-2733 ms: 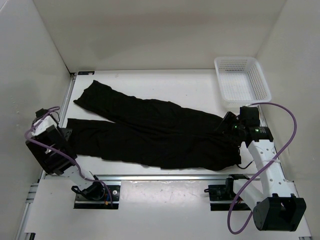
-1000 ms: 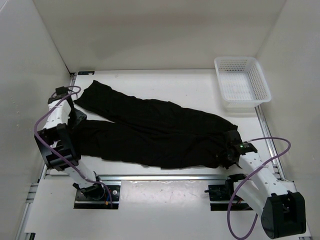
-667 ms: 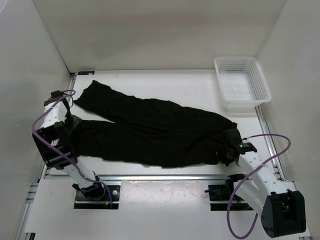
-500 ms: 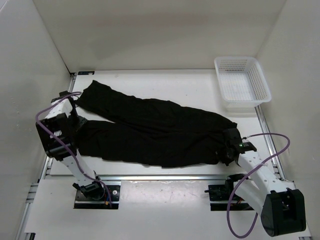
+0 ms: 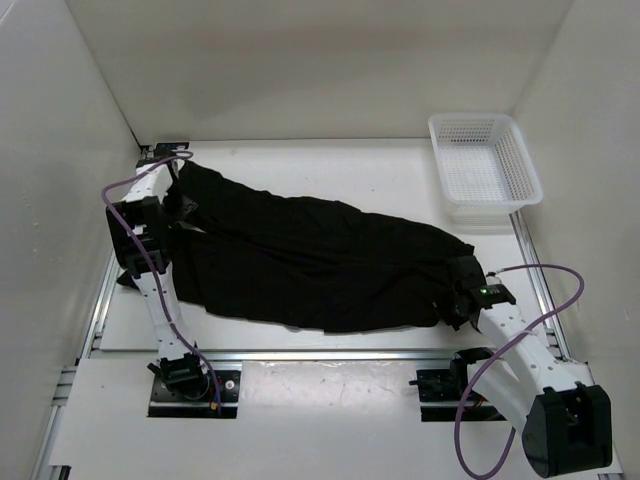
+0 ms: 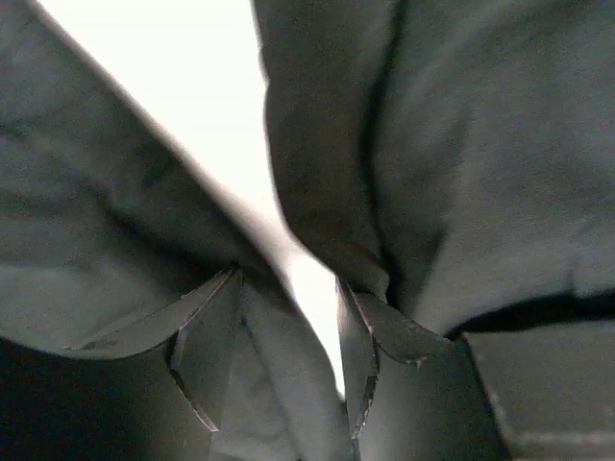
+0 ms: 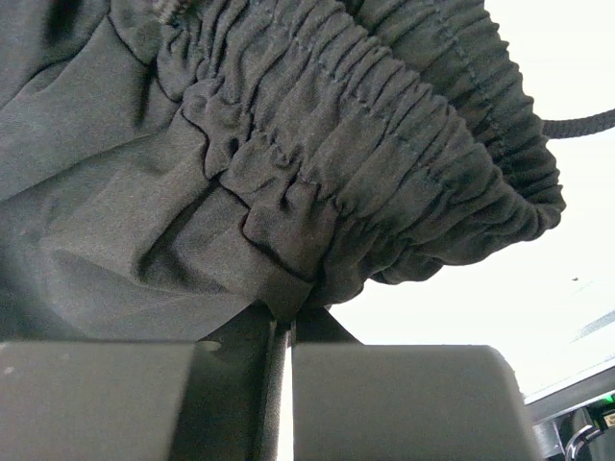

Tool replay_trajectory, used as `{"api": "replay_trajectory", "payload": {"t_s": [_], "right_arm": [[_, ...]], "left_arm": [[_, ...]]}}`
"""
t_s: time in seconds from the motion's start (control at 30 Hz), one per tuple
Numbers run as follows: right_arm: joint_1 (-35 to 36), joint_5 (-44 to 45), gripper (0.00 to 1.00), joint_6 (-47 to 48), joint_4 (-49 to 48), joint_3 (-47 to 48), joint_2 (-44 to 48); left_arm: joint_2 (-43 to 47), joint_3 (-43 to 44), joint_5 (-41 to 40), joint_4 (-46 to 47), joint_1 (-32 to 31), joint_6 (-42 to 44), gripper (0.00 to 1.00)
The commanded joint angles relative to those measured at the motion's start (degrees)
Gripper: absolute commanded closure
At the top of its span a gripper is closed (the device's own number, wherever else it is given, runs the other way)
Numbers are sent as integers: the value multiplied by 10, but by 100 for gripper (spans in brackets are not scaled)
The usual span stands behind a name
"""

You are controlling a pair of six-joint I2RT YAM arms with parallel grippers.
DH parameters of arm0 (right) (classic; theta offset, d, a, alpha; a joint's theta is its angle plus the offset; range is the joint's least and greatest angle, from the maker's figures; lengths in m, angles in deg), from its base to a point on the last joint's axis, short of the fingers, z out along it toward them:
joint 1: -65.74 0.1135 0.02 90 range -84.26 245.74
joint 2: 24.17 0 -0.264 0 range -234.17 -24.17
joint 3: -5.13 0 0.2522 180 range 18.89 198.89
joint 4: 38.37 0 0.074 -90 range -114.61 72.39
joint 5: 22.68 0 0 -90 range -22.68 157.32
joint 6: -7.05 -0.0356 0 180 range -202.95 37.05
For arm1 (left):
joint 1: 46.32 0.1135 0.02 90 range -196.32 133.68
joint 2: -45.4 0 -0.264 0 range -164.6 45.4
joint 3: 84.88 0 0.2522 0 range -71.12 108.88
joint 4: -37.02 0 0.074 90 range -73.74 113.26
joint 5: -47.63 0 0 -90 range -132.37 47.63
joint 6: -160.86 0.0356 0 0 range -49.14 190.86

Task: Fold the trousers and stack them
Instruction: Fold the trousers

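walls: white panels are enclosing the surface on three sides.
table: one white surface is carrying everything.
trousers: one black pair is lying across the surface, legs reaching the far-left corner, waistband by the right edge.
basket: one, white mesh, is standing in the far-right corner, its floor showing.
left gripper: is part open over leg fabric.
right gripper: is pinching the gathered waistband.
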Motion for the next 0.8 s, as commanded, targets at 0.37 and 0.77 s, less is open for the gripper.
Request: {"api": "replay_trajectory", "payload": {"t_s": [0.37, 0.77], "right_arm": [[3, 13, 100, 9, -21, 31, -37], [3, -9, 100, 44, -32, 48, -50]], "left_arm": [[29, 289, -48, -100, -12, 67, 37], [209, -139, -48, -34, 176, -2, 36]]}}
